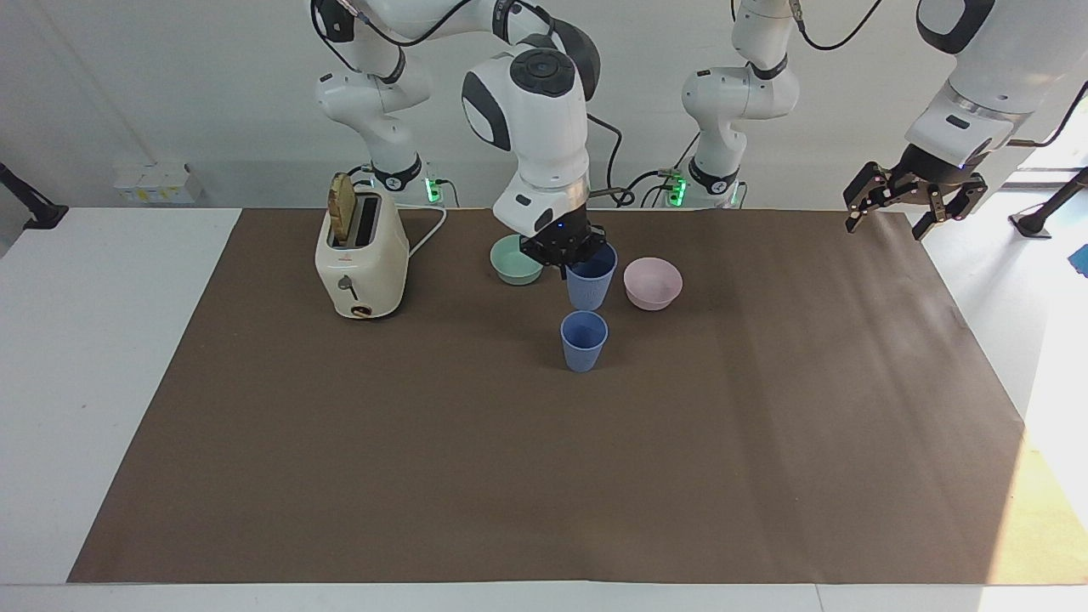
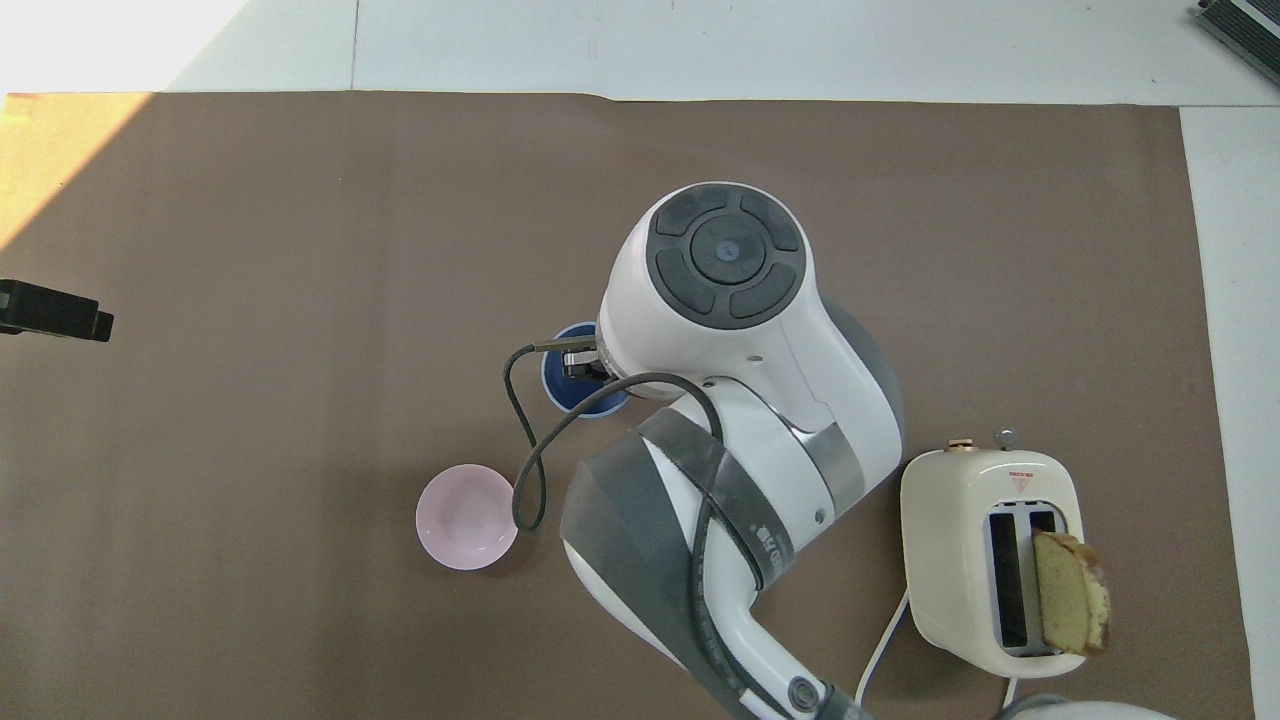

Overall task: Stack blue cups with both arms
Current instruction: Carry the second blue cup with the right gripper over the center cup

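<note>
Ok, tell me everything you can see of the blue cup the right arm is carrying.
The carried blue cup is a small, matte periwinkle tumbler that looks like plastic, tapered and handleless. It hangs upright and open end up, clear of the brown mat. The right end effector is shut on its rim on the side toward the teal bowl. It is over the standing blue cup, in the air between the teal bowl and the pink bowl. Nothing else touches it.
</note>
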`<move>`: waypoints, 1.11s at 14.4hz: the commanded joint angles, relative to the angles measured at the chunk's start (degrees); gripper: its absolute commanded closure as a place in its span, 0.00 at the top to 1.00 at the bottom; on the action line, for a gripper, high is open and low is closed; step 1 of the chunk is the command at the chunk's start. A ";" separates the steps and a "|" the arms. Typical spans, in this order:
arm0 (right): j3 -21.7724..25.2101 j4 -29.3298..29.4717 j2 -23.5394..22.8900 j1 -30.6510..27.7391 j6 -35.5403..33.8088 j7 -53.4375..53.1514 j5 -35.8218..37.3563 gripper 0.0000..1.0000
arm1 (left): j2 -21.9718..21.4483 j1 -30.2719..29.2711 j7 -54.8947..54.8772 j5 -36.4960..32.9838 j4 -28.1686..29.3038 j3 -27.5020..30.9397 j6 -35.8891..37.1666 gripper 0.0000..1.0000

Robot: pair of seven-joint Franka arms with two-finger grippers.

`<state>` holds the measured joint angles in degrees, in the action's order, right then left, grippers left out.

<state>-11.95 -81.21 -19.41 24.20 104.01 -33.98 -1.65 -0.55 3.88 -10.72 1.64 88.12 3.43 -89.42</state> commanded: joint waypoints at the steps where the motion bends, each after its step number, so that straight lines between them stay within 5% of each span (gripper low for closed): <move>1: 0.00 1.14 -2.56 -1.26 3.11 -0.29 0.69 0.00 | 0.38 -0.63 -0.18 -0.94 -1.28 -0.35 1.35 1.00; 16: -0.09 -4.13 -2.74 -1.87 5.32 0.32 1.48 0.00 | 0.38 -0.63 -0.18 -0.94 -1.28 -0.35 1.35 1.00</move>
<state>-11.66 -83.63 -23.24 22.46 109.55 -33.93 -0.73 -0.55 3.88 -10.72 1.63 88.12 3.44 -89.39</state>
